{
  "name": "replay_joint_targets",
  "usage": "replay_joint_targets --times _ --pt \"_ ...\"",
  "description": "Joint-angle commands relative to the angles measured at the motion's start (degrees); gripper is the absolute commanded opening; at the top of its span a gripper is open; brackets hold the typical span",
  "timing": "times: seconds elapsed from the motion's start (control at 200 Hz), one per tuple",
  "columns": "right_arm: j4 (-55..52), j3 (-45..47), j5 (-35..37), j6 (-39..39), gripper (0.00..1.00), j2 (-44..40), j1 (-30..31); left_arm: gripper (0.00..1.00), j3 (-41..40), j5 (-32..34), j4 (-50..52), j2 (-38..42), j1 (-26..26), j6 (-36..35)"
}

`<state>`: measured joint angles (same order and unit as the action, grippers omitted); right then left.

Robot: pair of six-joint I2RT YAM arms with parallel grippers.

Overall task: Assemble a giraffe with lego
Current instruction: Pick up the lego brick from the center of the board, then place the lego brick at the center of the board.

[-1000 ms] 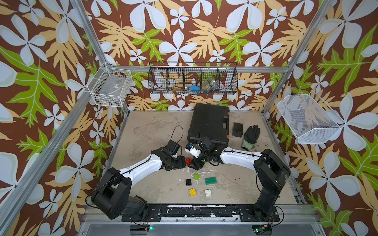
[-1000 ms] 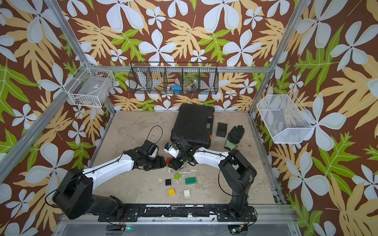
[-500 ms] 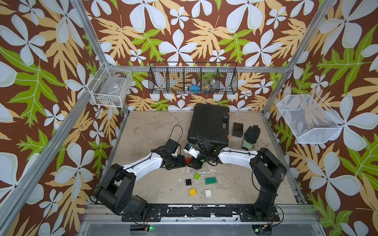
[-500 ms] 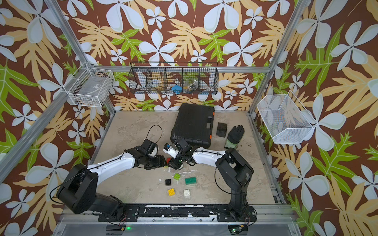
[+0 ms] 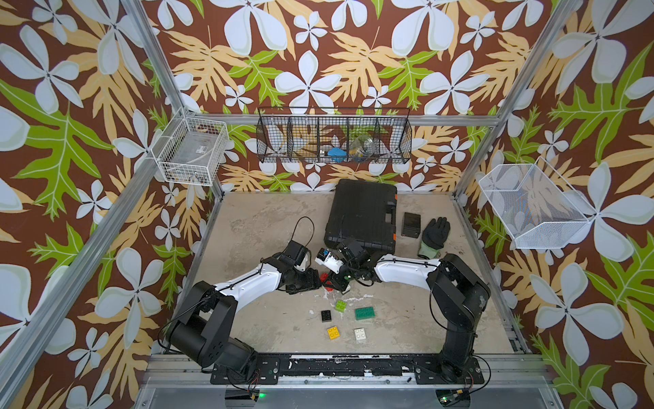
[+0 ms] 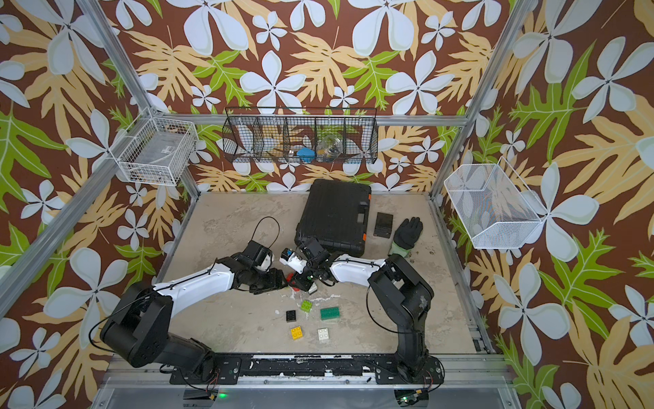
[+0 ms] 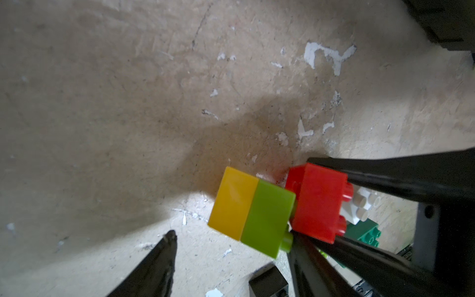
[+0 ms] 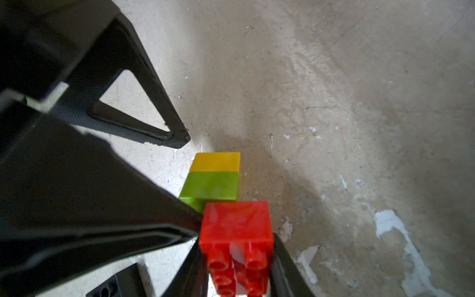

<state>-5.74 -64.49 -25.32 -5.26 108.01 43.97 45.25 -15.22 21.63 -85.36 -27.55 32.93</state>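
Red brick (image 7: 318, 203), clamped in the right tool (image 8: 237, 246), meets the yellow-lime stack (image 8: 213, 177), which the open left tool (image 7: 231, 236) straddles, apparently to steady it.

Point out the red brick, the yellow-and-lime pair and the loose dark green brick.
red brick (image 8: 236, 223): right wrist view, on its smooth side face.
yellow-and-lime pair (image 7: 267, 216): left wrist view, on the lime half's side.
dark green brick (image 5: 365, 313): in a top view, on its studded top.

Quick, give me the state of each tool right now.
Left tool: open, jaws either side of the yellow-and-lime stack.
Right tool: shut on the red brick.
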Motion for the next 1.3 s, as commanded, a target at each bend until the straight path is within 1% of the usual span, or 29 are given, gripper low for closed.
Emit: replay_joint_targets --times 0.0,0.08,0.255,0.37,0.445,0.51,0.641,0.716,0.801,0.976,1.116,1.296 --pt "-0.6 0.2 -0.7 -2.1 0.27 -1.1 0.0 0.70 -0.5 0.0 -1.1 -0.3 0.6 -0.2" --pt "-1.0 0.3 -0.3 -2.8 0.23 -2.2 0.0 0.69 -0.9 -0.2 -1.5 -0.7 1.0 -0.2" --pt "-1.6 0.1 -0.1 -2.9 0.23 -3.4 0.0 0.69 -1.6 -1.3 -2.3 -1.0 1.4 0.0" --pt "-1.6 0.1 1.4 -2.1 0.24 -4.2 0.0 0.69 -0.4 -1.2 -1.1 -0.5 1.4 -0.4" --pt "-2.0 -0.4 2.6 0.2 0.24 -6.1 -0.9 0.69 0.8 -0.4 0.4 0.9 1.4 -0.8" --pt "-1.8 0.0 3.8 4.0 0.25 -8.9 -2.5 0.69 1.8 0.5 1.7 2.6 1.4 -1.2" --pt "-1.7 2.5 4.5 10.1 0.26 -15.9 -6.2 0.71 1.5 1.5 0.1 4.7 1.4 -1.5" --pt "-4.0 2.9 5.6 11.9 0.27 -18.4 -7.6 0.72 0.7 2.8 -2.1 4.2 1.3 -1.2" --pt "-6.6 3.4 6.8 13.5 0.27 -20.3 -8.5 0.72 0.1 6.4 -3.9 3.5 0.6 -1.3" --pt "-10.1 3.9 7.8 17.0 0.28 -22.8 -9.3 0.74 0.5 14.3 -5.1 3.2 -4.5 -1.1" --pt "-15.1 3.8 10.9 18.9 0.28 -23.6 -10.0 0.74 0.4 16.7 -6.4 2.3 -5.8 1.5" --pt "-13.0 8.6 7.2 23.6 0.28 -26.7 -12.2 0.74 0.6 19.3 -7.4 0.7 -6.9 3.2"
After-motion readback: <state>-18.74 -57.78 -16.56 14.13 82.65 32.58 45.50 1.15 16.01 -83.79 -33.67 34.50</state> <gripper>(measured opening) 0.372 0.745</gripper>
